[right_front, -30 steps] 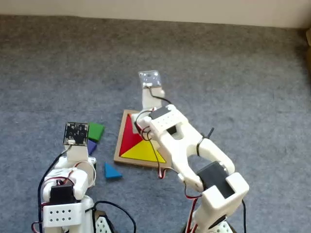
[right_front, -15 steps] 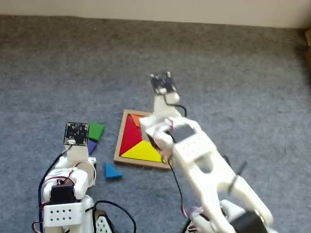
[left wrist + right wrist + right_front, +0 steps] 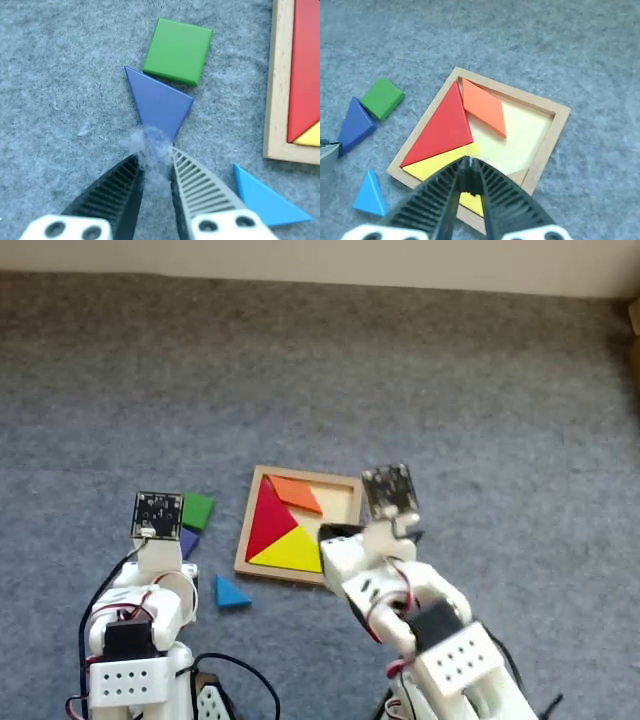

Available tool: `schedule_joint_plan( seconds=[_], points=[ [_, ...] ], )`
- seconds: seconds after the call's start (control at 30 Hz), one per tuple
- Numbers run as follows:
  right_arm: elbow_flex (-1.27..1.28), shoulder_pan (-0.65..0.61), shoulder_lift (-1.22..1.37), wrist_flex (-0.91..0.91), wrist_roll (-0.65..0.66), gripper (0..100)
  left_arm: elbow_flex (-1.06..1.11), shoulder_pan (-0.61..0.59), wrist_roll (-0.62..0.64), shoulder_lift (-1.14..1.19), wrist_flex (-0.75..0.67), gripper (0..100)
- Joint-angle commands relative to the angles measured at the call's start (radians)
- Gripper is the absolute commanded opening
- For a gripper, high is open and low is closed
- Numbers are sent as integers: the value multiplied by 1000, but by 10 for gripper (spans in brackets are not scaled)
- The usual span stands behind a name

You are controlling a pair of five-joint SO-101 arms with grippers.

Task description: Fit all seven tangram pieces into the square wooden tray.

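Note:
The square wooden tray (image 3: 244, 540) lies mid-table and holds a red triangle (image 3: 268, 518), a yellow triangle (image 3: 288, 552) and an orange parallelogram (image 3: 297, 493). Its right part is bare wood (image 3: 525, 135). On the carpet to the tray's left lie a green square (image 3: 178, 50), a dark blue triangle (image 3: 159, 104) and a light blue triangle (image 3: 265, 197). My left gripper (image 3: 155, 156) hangs just short of the dark blue triangle's corner, slightly open and holding nothing. My right gripper (image 3: 468, 162) is shut and empty over the tray's near edge, above the yellow triangle (image 3: 442, 167).
Grey carpet covers the whole table. The left arm's base (image 3: 125, 660) stands at the front left and the right arm (image 3: 430, 630) at the front right. Open carpet stretches behind the tray and to its right.
The right arm has drawn back from the tray's far side toward its base, uncovering the orange parallelogram lying in the tray. The left arm has kept still.

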Motion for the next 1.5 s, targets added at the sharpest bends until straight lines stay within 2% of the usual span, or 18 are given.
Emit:
schedule_joint_plan(
  seconds=[0.0, 0.27, 0.77, 1.47],
  points=[
    [79, 68, -206, -4, 6, 5, 27, 10, -3, -8, -14, 77],
    [305, 102, -552, -4, 6, 5, 27, 10, -3, -8, -14, 77],
    [390, 101, -529, 4, 12, 5, 27, 10, -3, -8, -14, 77],
    [392, 104, -529, 435, 14, 5, 27, 10, -5, -8, -14, 76]
  ],
)
